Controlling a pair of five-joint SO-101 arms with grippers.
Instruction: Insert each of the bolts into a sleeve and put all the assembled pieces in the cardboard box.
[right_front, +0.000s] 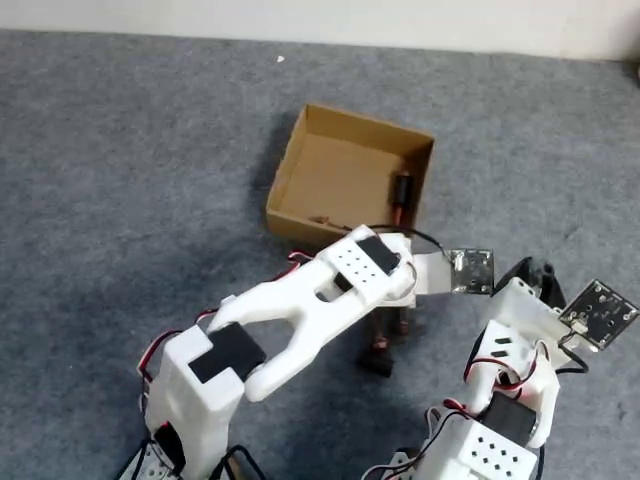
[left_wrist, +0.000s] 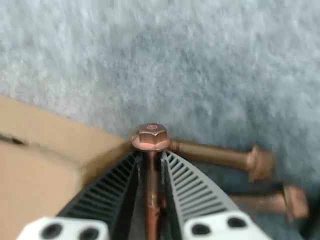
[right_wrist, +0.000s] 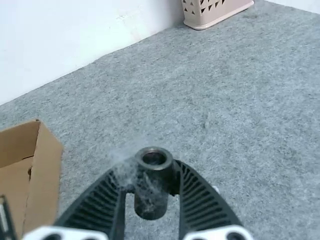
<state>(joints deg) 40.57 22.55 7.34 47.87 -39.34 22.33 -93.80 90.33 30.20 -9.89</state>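
The left pincer (left_wrist: 151, 156) is clamped on a copper-coloured bolt (left_wrist: 150, 137). The hexagonal head stands out just past the fingertips, and the shaft runs back between the ribbed pads. This pincer is just beside the outer wall of the cardboard box (right_front: 335, 175), low over the grey counter (right_front: 130, 150). The right pincer (right_wrist: 151, 175) is closed around a dark sleeve (right_wrist: 151, 192) and holds it upright with the open bore on top, apart from the box. One assembled piece (right_front: 403, 198) already lies inside the box against its side wall. Two more bolts (left_wrist: 215, 154) (left_wrist: 272, 201) lie loose on the counter near the left pincer.

I think the main risk is in the joining. The bolt is gripped near its head, so the end that must enter the bore sticks out free behind the pads. Much of the shaft is free to push in. If the two axes are not well in line, the bolt can turn in the grip, or the sleeve can tilt and slip out. The left arm is also near the box wall and the loose bolts. A wide swing there could push the box or roll the bolts away.
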